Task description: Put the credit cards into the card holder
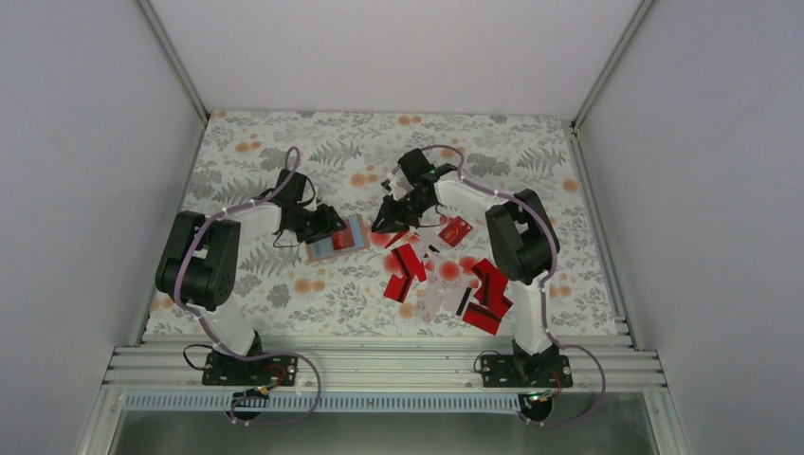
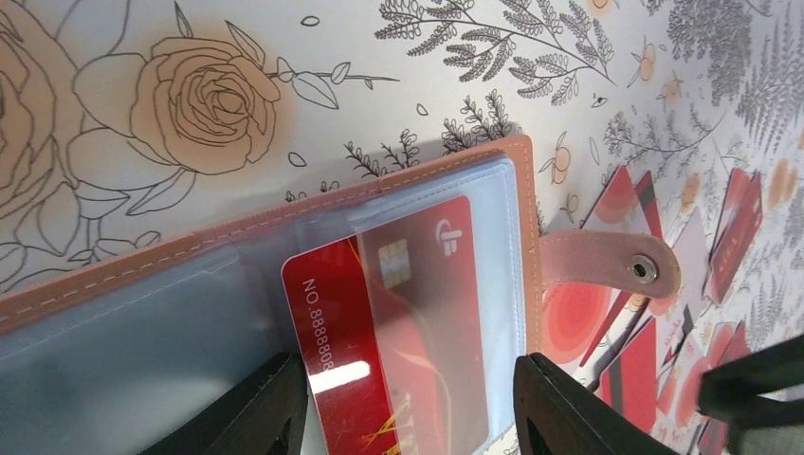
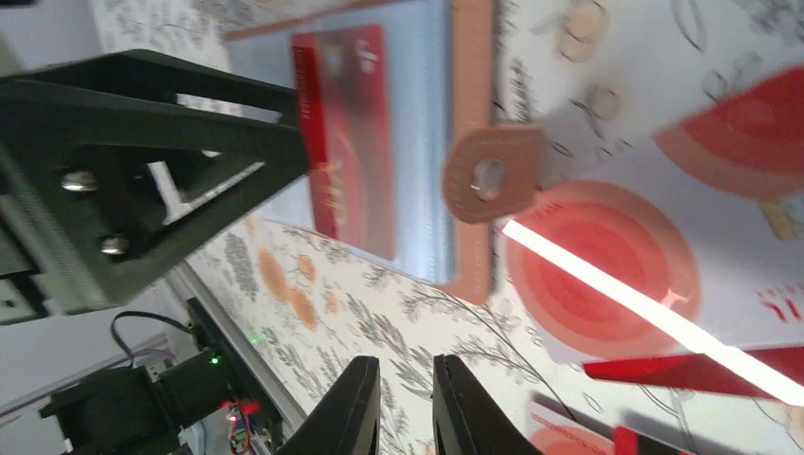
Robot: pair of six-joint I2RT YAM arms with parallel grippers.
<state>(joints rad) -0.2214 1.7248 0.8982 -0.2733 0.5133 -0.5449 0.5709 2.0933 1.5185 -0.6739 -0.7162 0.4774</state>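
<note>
The card holder [image 1: 339,239] lies open on the floral table, tan-edged [image 2: 190,242] with clear sleeves and a snap strap [image 2: 616,265]. A red credit card [image 2: 398,332] sits partly inside one sleeve, its left part sticking out. My left gripper [image 2: 412,417] is open, its fingers standing either side of that card and wider than it. My right gripper [image 1: 391,216] hovers just right of the holder [image 3: 471,114], its jaws [image 3: 406,408] a narrow gap apart with nothing between them. Several loose red and white credit cards [image 1: 446,275] lie scattered to the right.
A white card with a red blot [image 3: 607,256] lies close to the holder's strap [image 3: 488,175]. One red card [image 1: 456,228] lies apart behind the pile. White walls enclose the table on three sides, and an aluminium rail [image 1: 379,365] runs along the near edge.
</note>
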